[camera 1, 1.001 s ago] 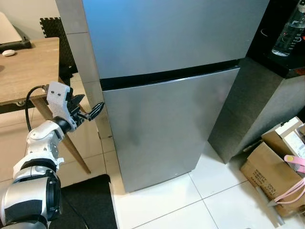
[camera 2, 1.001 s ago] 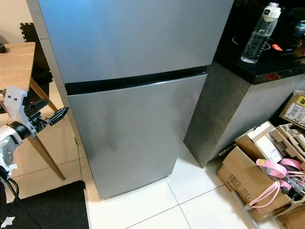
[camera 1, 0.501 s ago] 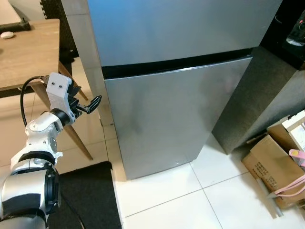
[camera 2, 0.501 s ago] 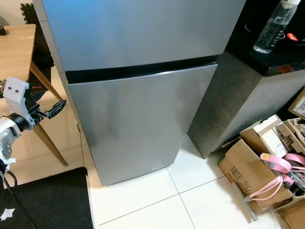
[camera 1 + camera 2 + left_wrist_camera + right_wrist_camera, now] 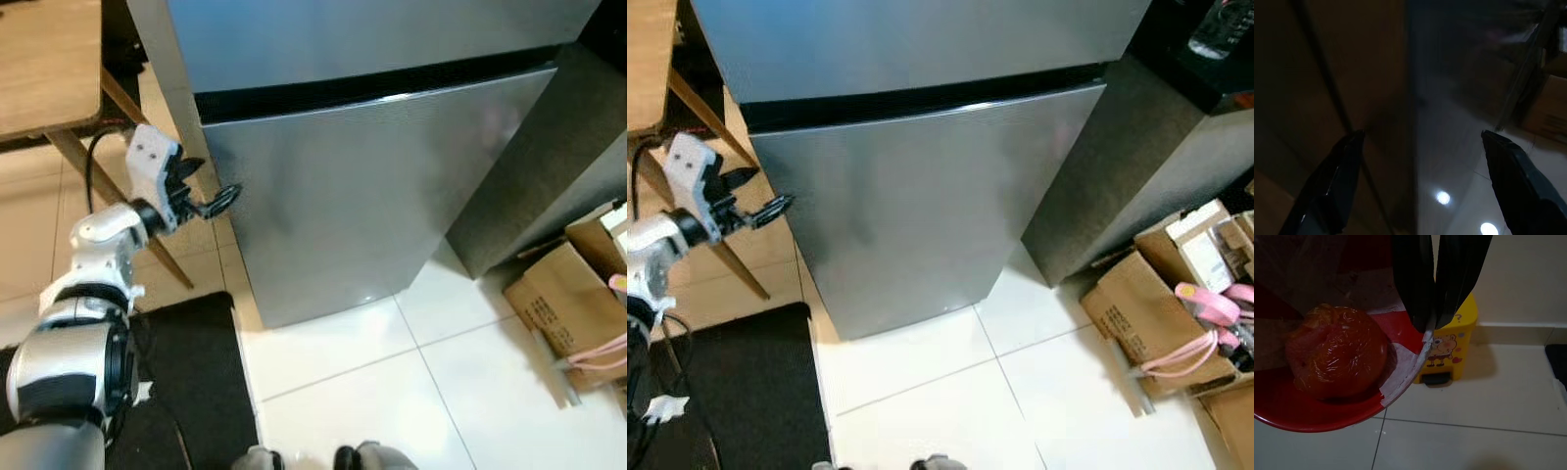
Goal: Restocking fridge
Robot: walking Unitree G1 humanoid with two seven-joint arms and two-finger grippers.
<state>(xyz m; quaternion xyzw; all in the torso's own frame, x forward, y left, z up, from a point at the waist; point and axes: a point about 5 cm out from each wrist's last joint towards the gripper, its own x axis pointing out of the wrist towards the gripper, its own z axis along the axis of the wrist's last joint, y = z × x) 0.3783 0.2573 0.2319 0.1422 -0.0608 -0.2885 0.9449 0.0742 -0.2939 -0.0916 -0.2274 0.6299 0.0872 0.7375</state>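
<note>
One gripper (image 5: 1436, 325) pinches half-cropped red bowl (image 5: 1327, 416).

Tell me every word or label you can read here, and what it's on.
"?": on the yellow bin, above a cartoon figure.
Cardboard box: dark print on its side, too blurred to read.
Fridge: no lettering visible.

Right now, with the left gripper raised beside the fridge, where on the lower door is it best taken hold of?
Probably the lower door's left vertical edge, approached from the robot's left. The front is flat, no handle shows, and the open left gripper sits level with that edge, its fingers straddling it.
</note>
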